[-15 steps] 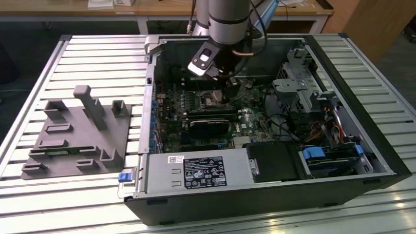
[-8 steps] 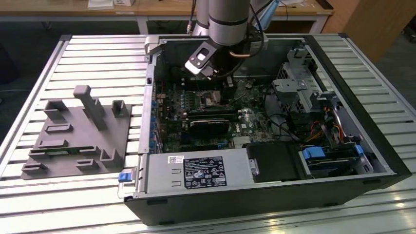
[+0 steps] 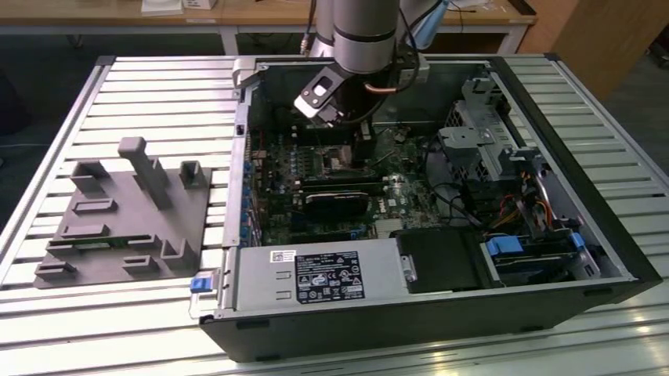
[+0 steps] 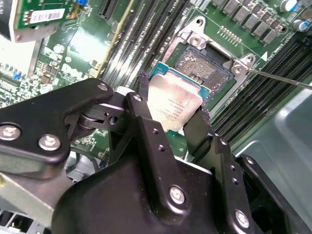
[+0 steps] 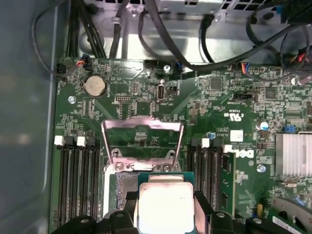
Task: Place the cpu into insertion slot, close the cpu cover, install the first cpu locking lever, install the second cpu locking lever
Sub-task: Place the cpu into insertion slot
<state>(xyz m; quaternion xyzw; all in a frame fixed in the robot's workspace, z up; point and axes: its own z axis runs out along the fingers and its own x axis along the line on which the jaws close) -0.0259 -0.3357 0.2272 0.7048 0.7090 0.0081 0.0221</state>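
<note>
Silvery-tan cpu (image 4: 175, 109) is pinched by the black gripper (image 4: 171, 100) just over the insertion slot (image 4: 202, 66), apparently not yet seated; the cpu cover (image 5: 141, 123) stands hinged open at the slot's edge.

slatted alu table (image 3: 146, 94) | open PC case (image 3: 366, 333) on it, under gripper (image 5: 165, 207) | grey fixture plate (image 3: 115, 227) well apart fr gripper

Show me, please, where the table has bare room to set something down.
Free: the slatted table beyond the grey holder, at the exterior view's left of the computer case. Crowded: inside the case, where the gripper holds the chip at the socket.
</note>
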